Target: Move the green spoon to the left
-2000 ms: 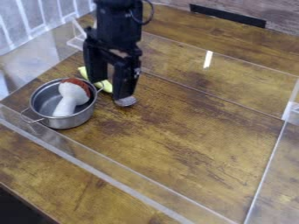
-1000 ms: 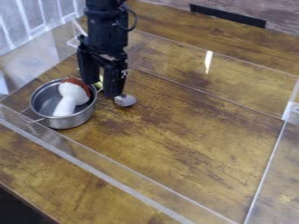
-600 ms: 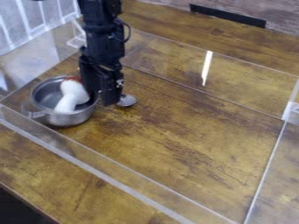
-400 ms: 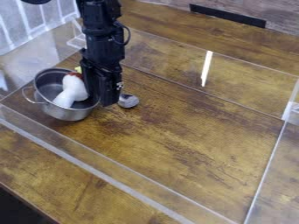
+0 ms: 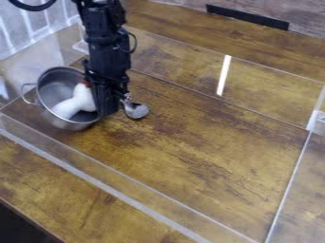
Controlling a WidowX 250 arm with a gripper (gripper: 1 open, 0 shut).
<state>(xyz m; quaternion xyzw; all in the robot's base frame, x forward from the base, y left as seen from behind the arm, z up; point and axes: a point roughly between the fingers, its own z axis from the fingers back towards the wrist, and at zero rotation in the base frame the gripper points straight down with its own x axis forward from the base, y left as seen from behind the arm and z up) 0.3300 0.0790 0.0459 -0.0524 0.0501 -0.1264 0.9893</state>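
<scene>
The green spoon (image 5: 135,110) lies on the wooden table just right of the steel bowl. Only its round silver end shows, poking out to the right of the fingers. Its yellow-green handle is hidden behind my gripper (image 5: 112,104). The black gripper points straight down, low on the table, with its fingers closed together where the handle lies, right against the steel bowl's right side.
The steel bowl (image 5: 48,81) holds a reddish-and-white item (image 5: 80,102) and touches the gripper's left side. A low clear plastic wall (image 5: 76,161) rings the work area. A white railing stands at the far left.
The gripper sank onto the spoon's handle and its open fingers, which straddled the handle, closed. The steel bowl shifted a little up and to the left.
</scene>
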